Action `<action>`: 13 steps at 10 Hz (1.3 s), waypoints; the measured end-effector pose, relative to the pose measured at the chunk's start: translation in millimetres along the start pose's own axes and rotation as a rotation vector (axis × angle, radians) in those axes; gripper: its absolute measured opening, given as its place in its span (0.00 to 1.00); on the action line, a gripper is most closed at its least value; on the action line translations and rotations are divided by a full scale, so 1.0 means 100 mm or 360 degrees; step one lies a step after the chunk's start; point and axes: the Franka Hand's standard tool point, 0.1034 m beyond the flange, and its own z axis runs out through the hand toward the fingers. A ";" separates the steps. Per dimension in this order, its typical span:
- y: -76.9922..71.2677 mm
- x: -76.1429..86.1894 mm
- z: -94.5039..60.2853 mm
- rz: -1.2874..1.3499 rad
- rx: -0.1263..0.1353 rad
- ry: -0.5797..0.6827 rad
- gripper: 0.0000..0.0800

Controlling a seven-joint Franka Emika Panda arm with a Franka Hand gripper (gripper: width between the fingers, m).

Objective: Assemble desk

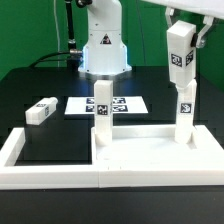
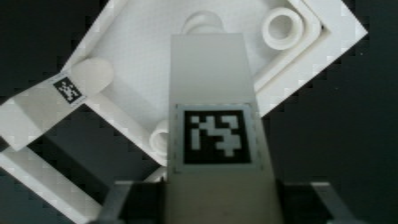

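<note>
The white desk tabletop [image 1: 150, 150] lies at the front of the exterior view, raised edges up. Two legs stand upright on it, one toward the exterior view's left [image 1: 102, 108] and one toward its right [image 1: 185, 112]. My gripper [image 1: 181, 42] hangs above the right one, shut on a third tagged leg [image 1: 180, 62] held upright in the air. In the wrist view this held leg [image 2: 214, 100] runs out from between my fingers [image 2: 134, 202], its tag facing the camera. Beyond it lie the tabletop [image 2: 151, 35] and a round socket [image 2: 276, 28]. My gripper [image 2: 214, 205] clamps the leg's near end.
A loose tagged leg [image 1: 40, 110] lies on the black table at the exterior view's left. The marker board [image 1: 125, 103] lies behind the tabletop, before the robot base [image 1: 103, 50]. Low white fence bars [image 1: 25, 150] border the front left.
</note>
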 end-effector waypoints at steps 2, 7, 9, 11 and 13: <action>-0.11 -0.06 0.03 -0.0050 -0.0066 0.0181 0.36; -0.23 -0.04 0.05 -0.0146 -0.0156 0.0337 0.36; -0.26 -0.05 0.04 -0.0144 -0.0149 0.0351 0.36; -0.50 -0.20 -0.05 -0.0138 0.0007 0.0508 0.36; -0.66 -0.45 -0.08 -0.0082 0.0227 0.0559 0.36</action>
